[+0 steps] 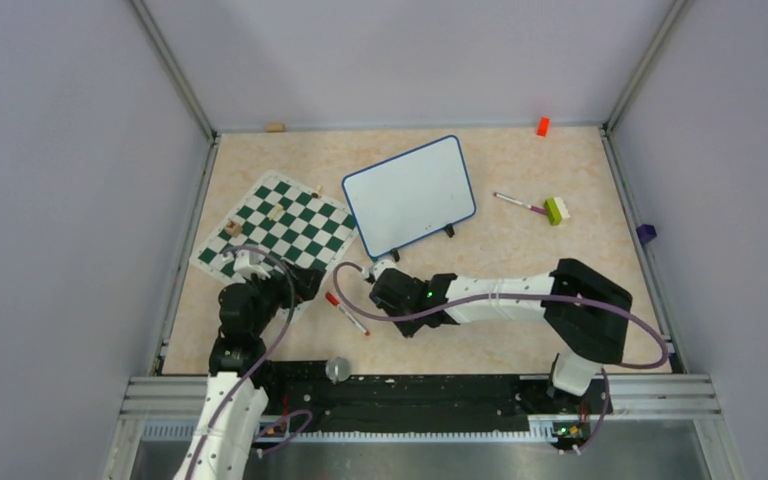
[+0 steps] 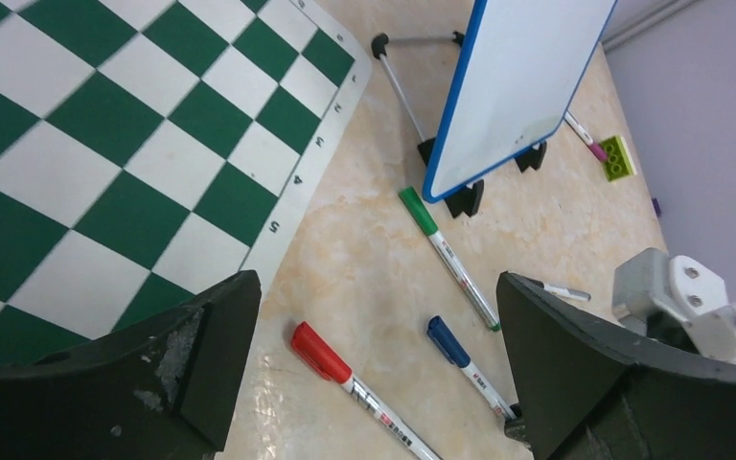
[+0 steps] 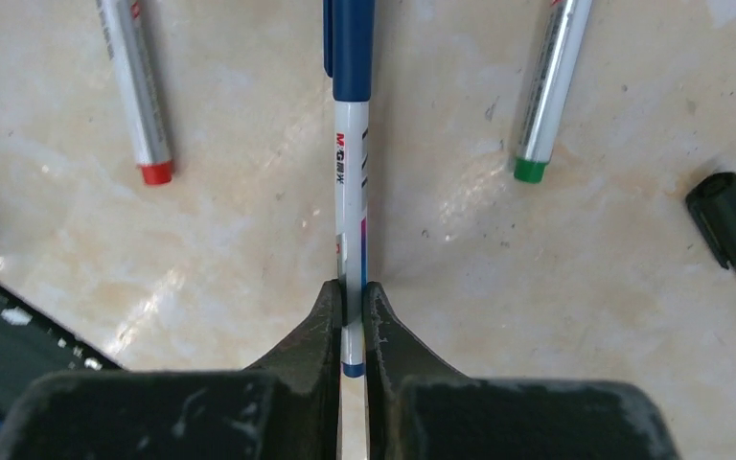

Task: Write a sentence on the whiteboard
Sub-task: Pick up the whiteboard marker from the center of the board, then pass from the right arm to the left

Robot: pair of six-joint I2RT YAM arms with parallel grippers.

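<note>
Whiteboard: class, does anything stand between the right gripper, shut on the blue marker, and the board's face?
Nothing tall does. The right gripper grips the blue marker; only the green marker lies flat on the way to the whiteboard, its cap by a black foot.

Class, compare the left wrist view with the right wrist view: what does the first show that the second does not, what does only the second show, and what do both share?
Only the left wrist view: the whiteboard, blank and standing on its feet, the chess mat, a green brick, and the left fingers standing open. Only the right wrist view: the right fingers shut on the barrel of the blue marker. Both: the red marker, the blue marker and the green marker lying on the table.
</note>
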